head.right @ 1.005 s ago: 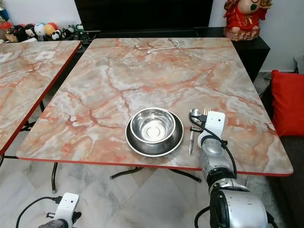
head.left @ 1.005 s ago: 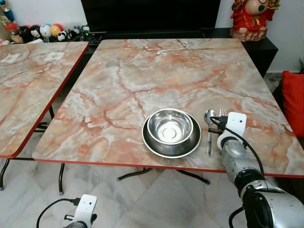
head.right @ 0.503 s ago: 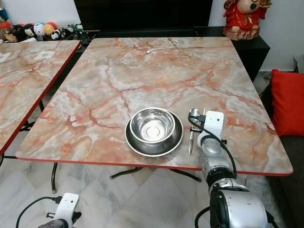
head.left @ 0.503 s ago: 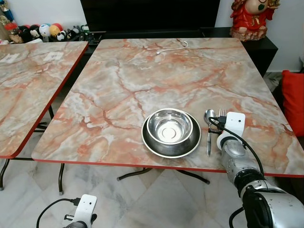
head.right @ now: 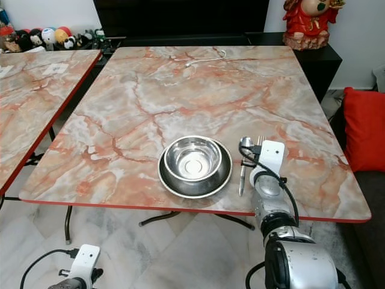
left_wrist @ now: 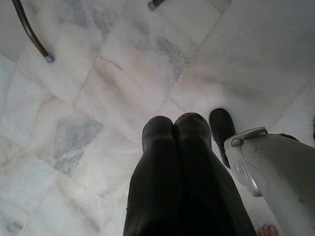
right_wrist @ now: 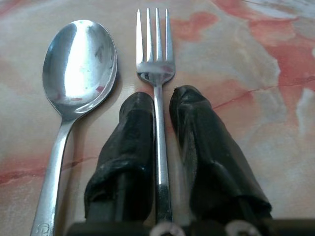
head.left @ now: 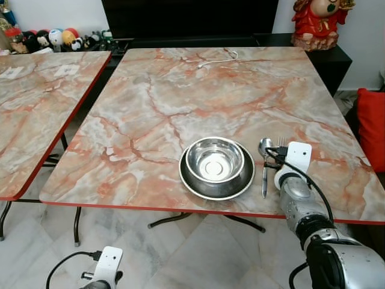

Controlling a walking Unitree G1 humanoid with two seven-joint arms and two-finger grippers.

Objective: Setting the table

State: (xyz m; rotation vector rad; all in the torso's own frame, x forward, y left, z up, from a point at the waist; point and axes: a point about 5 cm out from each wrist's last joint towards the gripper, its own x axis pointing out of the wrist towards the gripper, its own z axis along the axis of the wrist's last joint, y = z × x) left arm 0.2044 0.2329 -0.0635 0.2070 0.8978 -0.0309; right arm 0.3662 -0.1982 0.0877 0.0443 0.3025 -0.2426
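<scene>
On the marble worktop (head.left: 180, 96), the right hand (right_wrist: 156, 105) lies low with its two black fingers (right_wrist: 129, 128) open around the fork (right_wrist: 156, 49), just beside the spoon (right_wrist: 78, 64) and the bowl (head.left: 215, 159) on its plate (head.left: 198, 186), while the clenched, empty left hand (left_wrist: 176, 129) hangs above the floor (left_wrist: 98, 73).

Two marble worktops: the nearer worktop (head.left: 180, 96) under the right claw (right_wrist: 162, 123), and a second worktop (head.left: 36, 90) well off to that claw's left. One steel bowl (head.left: 215, 159) sits in one dark plate (head.left: 198, 188), just left of the claw. One spoon (right_wrist: 78, 69) lies just beside the claw, and one fork (right_wrist: 156, 59) runs between its two fingers. One white cable (head.left: 218, 60) lies far beyond the claw. One red figurine (head.left: 317, 24) and one red cushion (head.left: 372, 126) also count.
</scene>
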